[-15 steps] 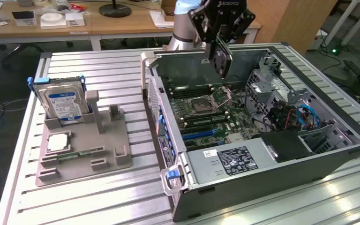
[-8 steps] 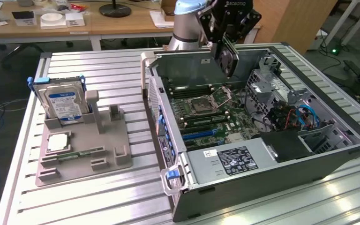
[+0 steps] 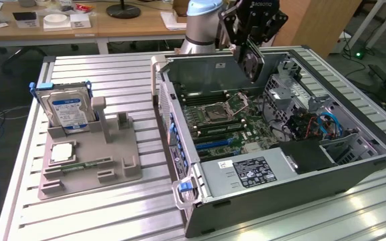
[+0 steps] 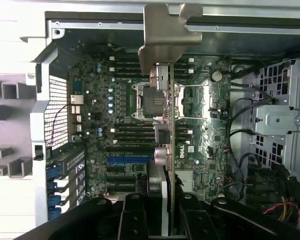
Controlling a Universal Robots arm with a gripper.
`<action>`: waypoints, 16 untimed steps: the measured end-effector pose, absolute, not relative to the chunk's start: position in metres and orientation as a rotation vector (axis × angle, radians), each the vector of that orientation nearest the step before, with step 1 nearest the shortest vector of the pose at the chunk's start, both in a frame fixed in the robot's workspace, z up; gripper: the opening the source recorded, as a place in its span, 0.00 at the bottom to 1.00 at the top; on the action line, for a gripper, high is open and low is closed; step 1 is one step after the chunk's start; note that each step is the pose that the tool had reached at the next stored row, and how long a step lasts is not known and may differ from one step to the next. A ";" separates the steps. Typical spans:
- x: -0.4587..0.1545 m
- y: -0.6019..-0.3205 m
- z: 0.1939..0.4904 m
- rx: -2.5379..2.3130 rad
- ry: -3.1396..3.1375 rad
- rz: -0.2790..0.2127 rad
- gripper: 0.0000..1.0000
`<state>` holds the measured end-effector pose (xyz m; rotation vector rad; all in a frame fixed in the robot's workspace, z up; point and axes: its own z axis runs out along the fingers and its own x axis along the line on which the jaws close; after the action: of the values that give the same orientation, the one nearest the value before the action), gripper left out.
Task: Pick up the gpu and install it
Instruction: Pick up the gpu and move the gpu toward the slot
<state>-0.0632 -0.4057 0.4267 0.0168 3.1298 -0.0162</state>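
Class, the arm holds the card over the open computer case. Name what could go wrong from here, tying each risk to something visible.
1. The gpu hangs in the jaws above the motherboard; a slip could drop it onto the open processor socket.
2. In the wrist view its edge seems to run across the blue slot, not along it, so pushing down could jam.
3. Loose cables nearby might snag.
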 end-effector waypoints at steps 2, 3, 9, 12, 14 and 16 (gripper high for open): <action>-0.059 -0.406 0.427 0.017 3.130 -0.016 0.28; -0.057 -0.406 0.427 0.018 3.130 -0.016 0.28; -0.044 -0.406 0.427 0.020 3.130 -0.016 0.28; -0.041 -0.406 0.427 0.020 3.130 -0.016 0.28; -0.041 -0.406 0.427 0.020 3.130 -0.016 0.28; -0.041 -0.406 0.427 0.020 3.130 -0.016 0.28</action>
<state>-0.0412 -0.4057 0.4266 0.0202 3.1297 -0.0163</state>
